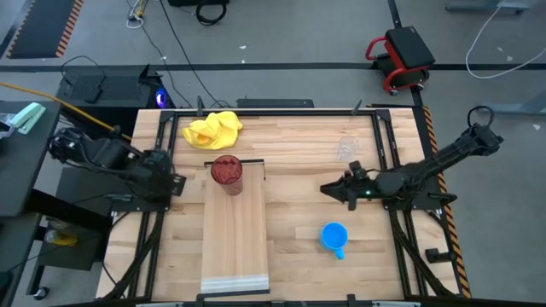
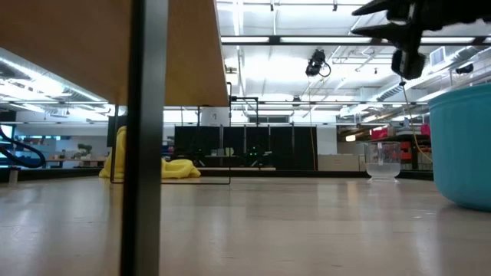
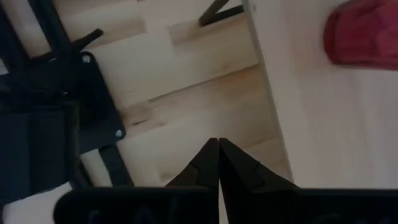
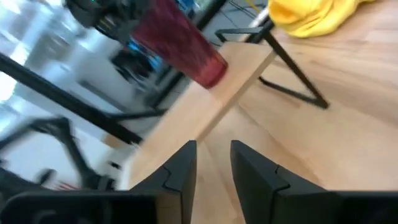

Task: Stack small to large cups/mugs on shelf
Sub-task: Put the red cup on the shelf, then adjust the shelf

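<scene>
The dark red ribbed tumbler (image 1: 227, 173) stands upright on the far end of the pale wooden shelf (image 1: 234, 239); it also shows in the right wrist view (image 4: 183, 42) and the left wrist view (image 3: 364, 31). The blue mug (image 1: 333, 237) stands on the table at the near right, and fills the low view's right edge (image 2: 462, 146). The clear glass cup (image 1: 347, 149) stands at the far right. My left gripper (image 3: 218, 163) is shut and empty at the table's left edge. My right gripper (image 4: 213, 163) is open and empty above the table, between the glass cup and the mug.
A yellow cloth (image 1: 213, 130) lies at the table's far side, left of the middle. Black frame rails (image 1: 388, 145) run along the table's left and right sides. Bare tabletop (image 1: 299, 170) lies between the shelf and my right gripper.
</scene>
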